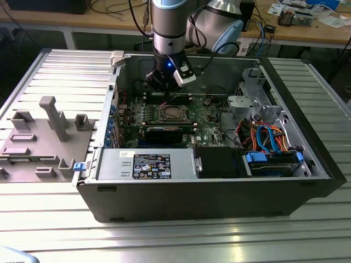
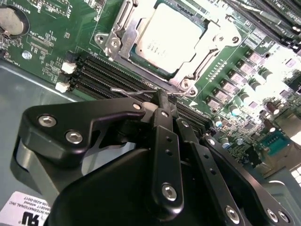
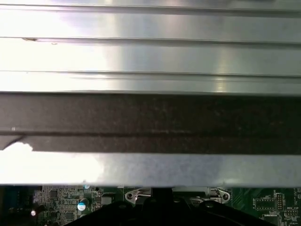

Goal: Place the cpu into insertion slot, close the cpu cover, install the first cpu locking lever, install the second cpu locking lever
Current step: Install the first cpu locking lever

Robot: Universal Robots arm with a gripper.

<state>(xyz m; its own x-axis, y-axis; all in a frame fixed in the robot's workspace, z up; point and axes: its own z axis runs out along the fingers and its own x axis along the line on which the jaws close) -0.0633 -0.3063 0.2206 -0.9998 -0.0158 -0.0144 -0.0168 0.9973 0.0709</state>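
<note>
The cpu [image 2: 171, 40] sits in the insertion slot [image 2: 123, 44] beneath the closed cpu cover [image 2: 214, 40]; beside it, the gripper [image 2: 162, 101] has its fingers [image 2: 163, 110] pinched on a thin wire lever [image 2: 129, 91].

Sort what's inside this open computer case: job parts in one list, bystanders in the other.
Job:
- cpu, seated in the insertion slot
- cpu cover, down around it
- locking lever
- gripper, at that lever

Bystanders:
- power supply
- drive cables
- memory slots

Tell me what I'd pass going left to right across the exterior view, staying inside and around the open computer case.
Grey plastic fixture tray → silver power supply box → cpu under its closed cpu cover, with the gripper just above → bundle of orange and blue cables → blue drive bracket.
</note>
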